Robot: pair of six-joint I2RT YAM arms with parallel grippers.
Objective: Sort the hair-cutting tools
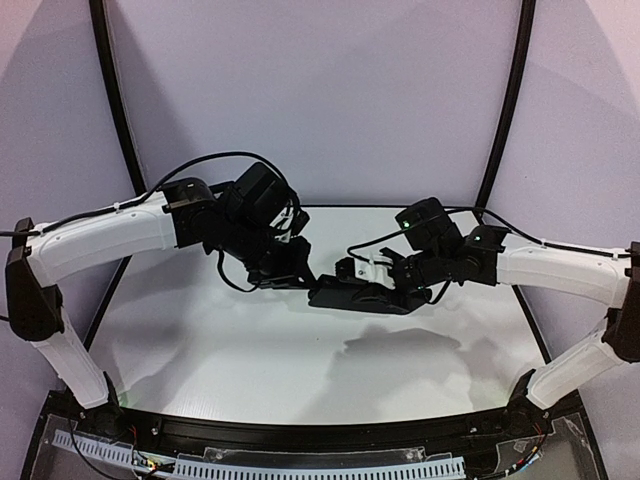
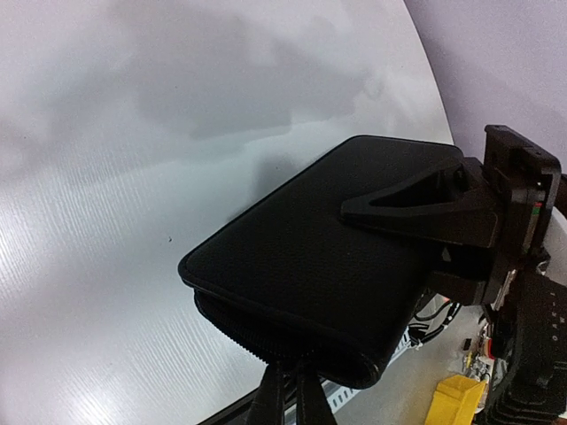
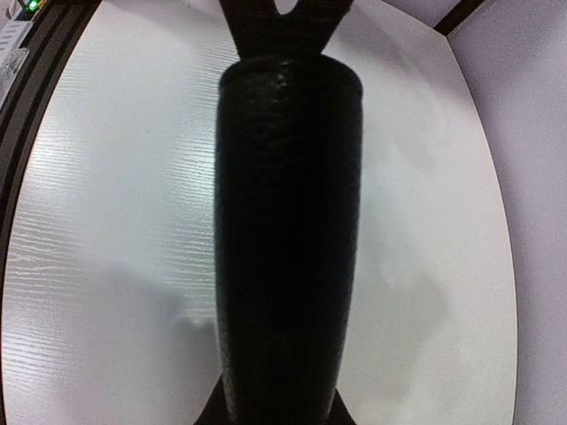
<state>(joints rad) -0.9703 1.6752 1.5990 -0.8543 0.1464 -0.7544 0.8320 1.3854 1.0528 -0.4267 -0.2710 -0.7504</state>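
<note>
Filling the right wrist view end-on, the black zip case [image 3: 288,239] hangs in the air above the white table [image 1: 230,350], carried between the two arms, and its shadow falls on the table below it. On the right side of the case, the right gripper [image 1: 398,287] is clamped across the case's thickness, with one finger lying on the top face and the other beneath it. This grip appears to carry the weight and keep the body from turning. At the left end of the case, the left gripper [image 2: 290,381] has its jaws fully closed on the seam where the zipper line runs. The exact part pinched is hidden, but a zipper pull is the likely target, which would let one arm open the case while the other braces it. No scissors or combs are visible in any view. They are judged to be inside the closed case, so sorting has not begun. Past the case's near corner, beyond the table edge, sit a yellow block [image 2: 456,398] and some loose wiring; neither lies between the case and the table.
</note>
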